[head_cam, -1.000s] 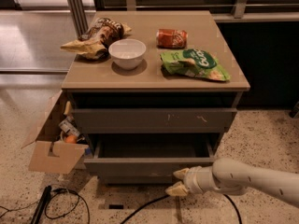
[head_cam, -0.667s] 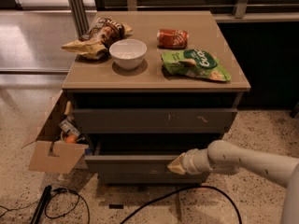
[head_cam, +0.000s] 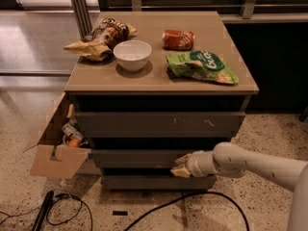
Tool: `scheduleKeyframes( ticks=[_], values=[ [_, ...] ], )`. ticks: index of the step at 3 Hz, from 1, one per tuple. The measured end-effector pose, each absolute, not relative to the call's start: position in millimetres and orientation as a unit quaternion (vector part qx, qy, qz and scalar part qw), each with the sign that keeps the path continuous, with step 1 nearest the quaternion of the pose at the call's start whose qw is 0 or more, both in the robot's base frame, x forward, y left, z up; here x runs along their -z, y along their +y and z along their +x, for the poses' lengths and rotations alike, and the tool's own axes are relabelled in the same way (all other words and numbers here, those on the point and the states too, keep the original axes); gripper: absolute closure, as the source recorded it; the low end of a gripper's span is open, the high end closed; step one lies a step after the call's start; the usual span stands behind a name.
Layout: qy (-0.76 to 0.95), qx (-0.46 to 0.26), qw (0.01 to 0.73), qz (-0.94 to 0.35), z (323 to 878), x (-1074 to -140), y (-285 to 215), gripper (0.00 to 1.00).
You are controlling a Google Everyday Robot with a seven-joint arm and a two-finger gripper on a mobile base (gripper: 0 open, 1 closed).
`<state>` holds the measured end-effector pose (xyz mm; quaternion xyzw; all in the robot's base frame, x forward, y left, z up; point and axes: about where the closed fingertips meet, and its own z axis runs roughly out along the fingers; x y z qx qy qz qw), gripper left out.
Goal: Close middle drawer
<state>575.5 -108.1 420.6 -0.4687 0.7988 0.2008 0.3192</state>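
I see the middle drawer (head_cam: 134,159) facing me, long axis parallel to the front edge of the table (head_cam: 159,78), gripper (head_cam: 180,165) touching its right end, half open

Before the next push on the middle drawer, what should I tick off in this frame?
1. Contact: gripper at the middle drawer front, toward its right end: ok.
2. Drawer fully home: cannot tell; a dark gap shows above its front.
3. Left side: cardboard box flap clear of the drawer's left end: cannot tell.
4. Floor: cable lies below the drawer's path: ok.
5. Top: bowl sits back from the front edge: ok.
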Motion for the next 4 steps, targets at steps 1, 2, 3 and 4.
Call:
scheduleKeyframes(
  ticks=[1, 2, 3, 4],
  values=[
    [0.799, -0.201, 0.319, -0.469, 575.5, -420.6, -108.0, 0.26],
    [0.799, -0.201, 0.319, -0.469, 575.5, -420.6, -108.0, 0.03],
    [0.799, -0.201, 0.319, -0.469, 575.5, -420.6, -108.0, 0.00],
    [0.799, -0.201, 0.319, -0.469, 575.5, -420.6, -108.0, 0.00]
  ],
)
